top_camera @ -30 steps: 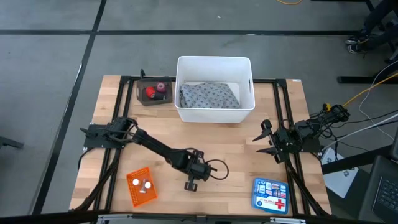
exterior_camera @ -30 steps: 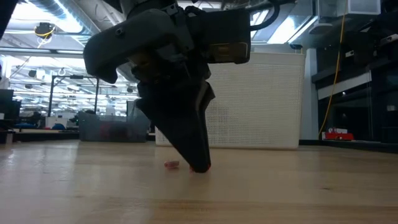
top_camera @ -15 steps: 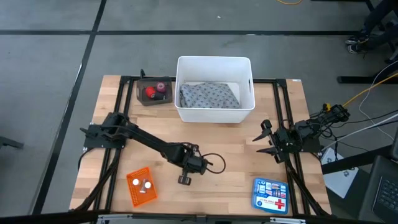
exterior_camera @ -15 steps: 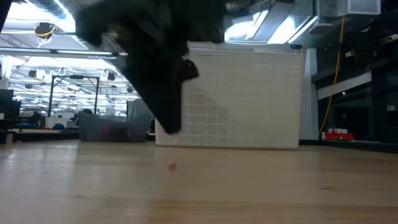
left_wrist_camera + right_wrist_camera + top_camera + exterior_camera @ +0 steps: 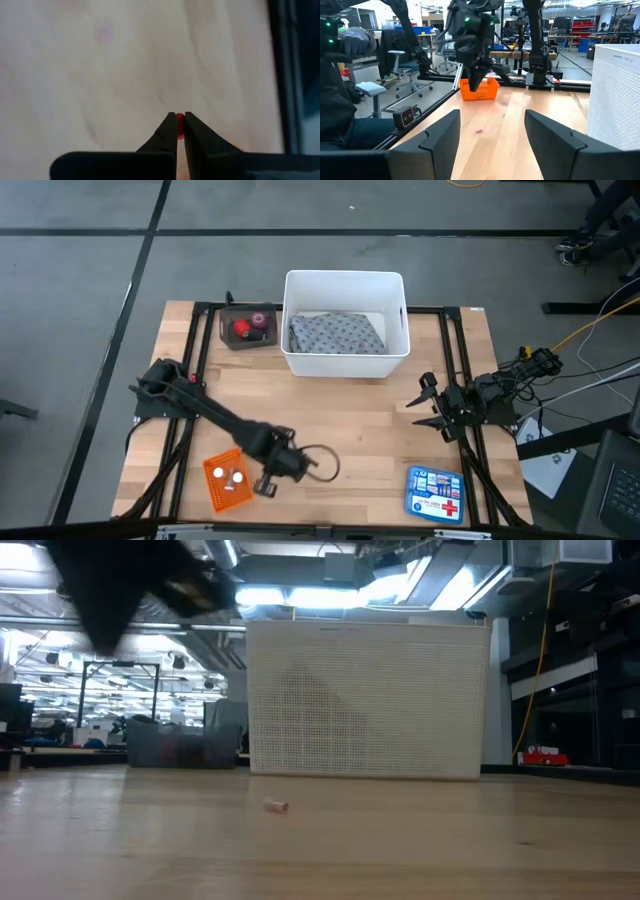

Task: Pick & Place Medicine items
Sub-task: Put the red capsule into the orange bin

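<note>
Left wrist view shows the left claw [image 5: 180, 125] pinched nearly shut on a small red piece [image 5: 179, 124], held at the very tips over bare wood, a fingertip grip that suits something so small. From overhead, that claw [image 5: 266, 486] hangs just at 3 o'clock of the orange basket [image 5: 226, 479], where white tablets [image 5: 233, 476] already lie, so I judge the red bit is headed in beside them. Out at 12 o'clock on the tabletop [image 5: 350, 410] stands the white bin [image 5: 345, 323] with the grey dotted cloth [image 5: 336, 334] folded inside, and just beside it at 9 o'clock a dark tray [image 5: 249, 327] keeps red and pink pieces together. A tiny pink piece [image 5: 276, 805] lies loose on the wood in front of the bin, not yet collected. At 5 o'clock sits a blue first-aid box [image 5: 436, 494]. The right claw [image 5: 432, 406] waits at 3 o'clock by the tabletop's edge, fingers spread wide, holding nothing.
</note>
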`<action>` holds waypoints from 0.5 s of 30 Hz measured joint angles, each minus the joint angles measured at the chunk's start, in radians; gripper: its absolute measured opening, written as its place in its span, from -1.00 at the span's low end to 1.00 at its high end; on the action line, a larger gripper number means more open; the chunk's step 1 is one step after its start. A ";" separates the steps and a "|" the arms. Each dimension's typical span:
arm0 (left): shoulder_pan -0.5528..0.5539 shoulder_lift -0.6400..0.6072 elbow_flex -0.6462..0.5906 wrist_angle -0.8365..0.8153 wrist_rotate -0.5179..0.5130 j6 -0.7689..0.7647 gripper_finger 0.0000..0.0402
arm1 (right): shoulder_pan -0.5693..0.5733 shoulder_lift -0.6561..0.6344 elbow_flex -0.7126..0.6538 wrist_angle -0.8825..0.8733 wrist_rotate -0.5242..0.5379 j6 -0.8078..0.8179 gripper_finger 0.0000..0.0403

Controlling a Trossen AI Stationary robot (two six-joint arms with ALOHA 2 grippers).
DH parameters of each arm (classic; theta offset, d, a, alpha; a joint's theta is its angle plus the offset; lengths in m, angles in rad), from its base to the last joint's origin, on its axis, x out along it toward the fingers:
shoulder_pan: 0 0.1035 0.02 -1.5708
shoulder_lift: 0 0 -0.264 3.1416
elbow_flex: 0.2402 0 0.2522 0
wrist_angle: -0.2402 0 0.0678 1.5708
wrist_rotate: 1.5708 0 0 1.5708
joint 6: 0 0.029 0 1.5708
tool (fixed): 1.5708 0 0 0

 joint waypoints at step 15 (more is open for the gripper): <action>-0.242 0.001 0.000 -0.065 0.112 -0.261 -0.98 | 0.000 0.000 0.000 0.000 0.000 0.000 0.11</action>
